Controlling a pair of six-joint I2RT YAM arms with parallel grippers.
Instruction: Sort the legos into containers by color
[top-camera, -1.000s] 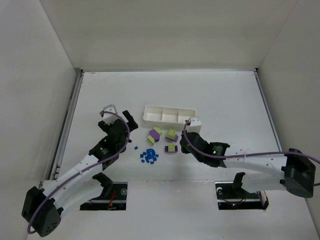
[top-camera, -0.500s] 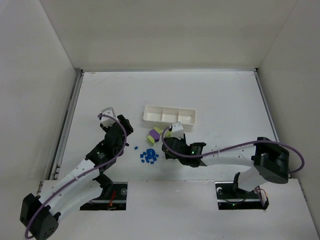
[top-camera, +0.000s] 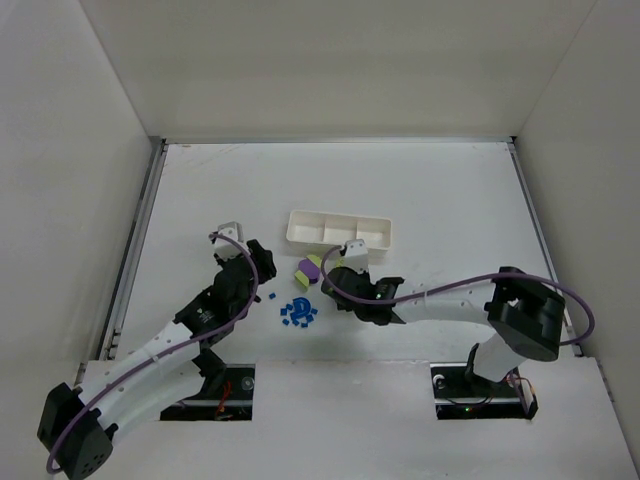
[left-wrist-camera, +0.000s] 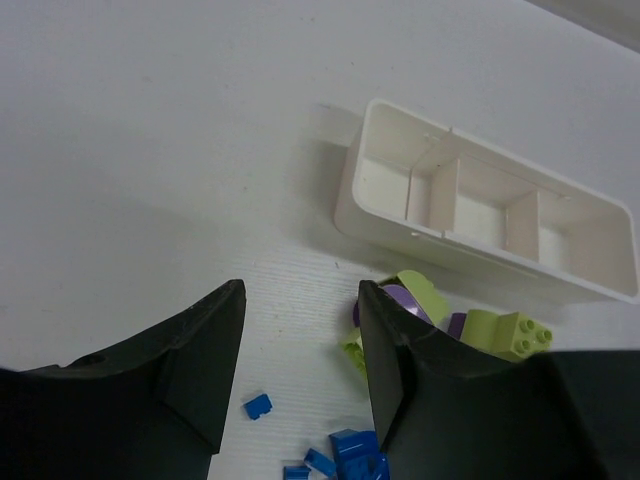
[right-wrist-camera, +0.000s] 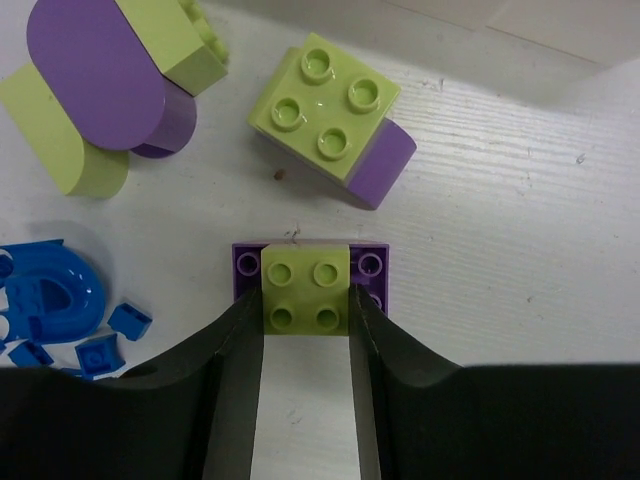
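In the right wrist view, my right gripper (right-wrist-camera: 305, 312) is shut on a yellow-green brick (right-wrist-camera: 305, 285) that sits on a purple plate (right-wrist-camera: 372, 265) on the table. Beyond it lie a yellow-green and purple pair (right-wrist-camera: 330, 105) and a rounded purple and yellow-green pair (right-wrist-camera: 95, 75). Tiny blue pieces (right-wrist-camera: 50, 295) lie to its left. My left gripper (left-wrist-camera: 300, 300) is open and empty above the table, near a lone blue piece (left-wrist-camera: 258, 405). The white three-compartment tray (left-wrist-camera: 372, 150) stands just beyond the bricks and looks empty. From above, the right gripper (top-camera: 336, 288) covers its brick.
The blue pieces (top-camera: 297, 312) lie in a cluster between the two grippers. The tray (top-camera: 292, 228) is behind the bricks near the table's middle. White walls close in the table on the left, the right and the back.
The right arm swung left over the bricks and its fingers now clasp the yellow-green brick on the purple plate. The left gripper shifted a little right, toward the blue pieces.
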